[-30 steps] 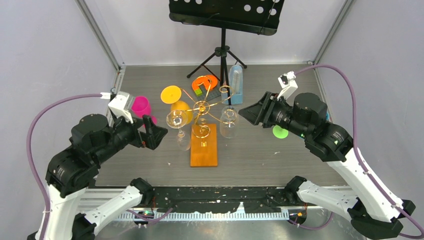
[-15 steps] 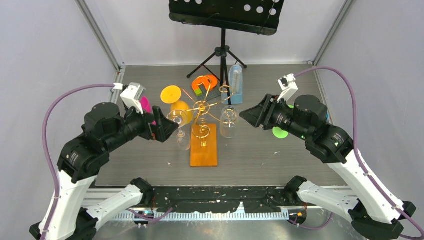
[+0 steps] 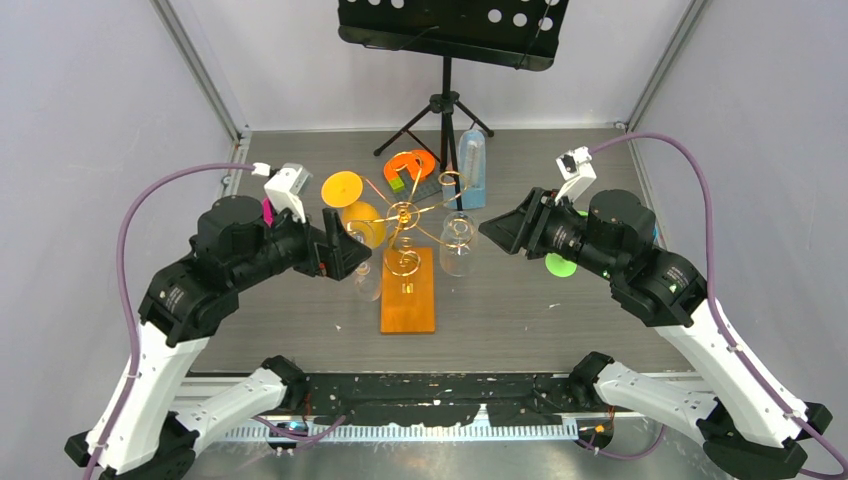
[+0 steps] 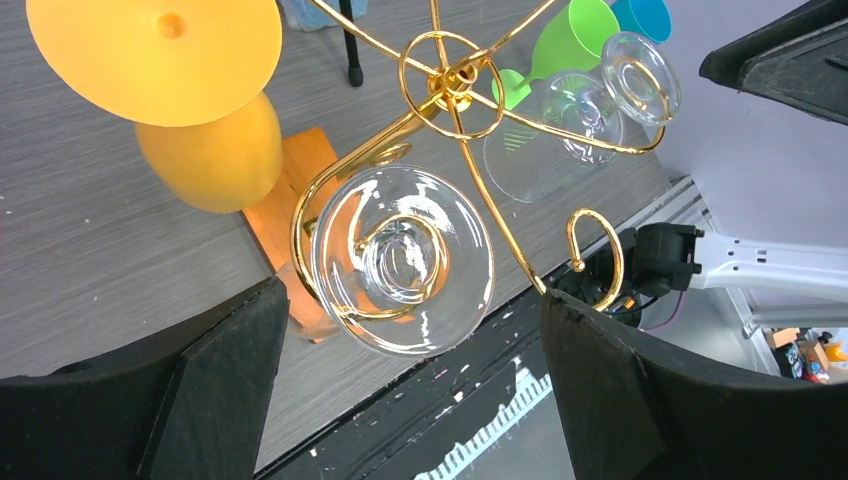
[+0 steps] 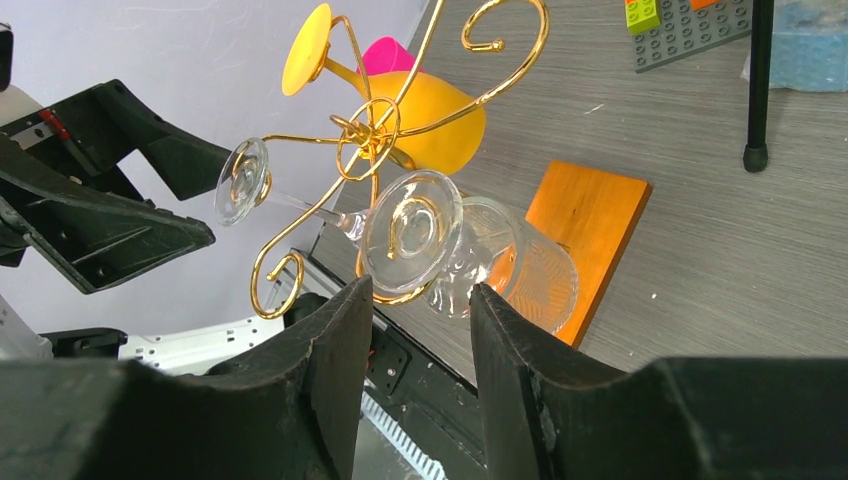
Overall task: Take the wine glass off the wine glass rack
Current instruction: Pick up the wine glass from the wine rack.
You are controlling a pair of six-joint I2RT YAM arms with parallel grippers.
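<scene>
Top view: the wine glass (image 3: 366,282) hangs at 8 o'clock on the wine glass rack (image 3: 408,300), beside the left tool (image 3: 350,254). Left wrist view: that tool is wide apart around the glass's foot. I think the glass is slippery and breaks easily, so hold the thin stem. Right wrist view: the right tool (image 5: 420,292) is apart and empty.

Plain pale lilac-grey walls (image 3: 90,100) close in the left, rear and right sides, meeting at the back corners behind slanting silver aluminium frame posts (image 3: 200,70). Below lies a grey wood-grain tabletop (image 3: 520,320). At the rear stands a black tripod music stand with a perforated metal desk (image 3: 400,35). The light is soft and even, casting only faint shadows.
</scene>
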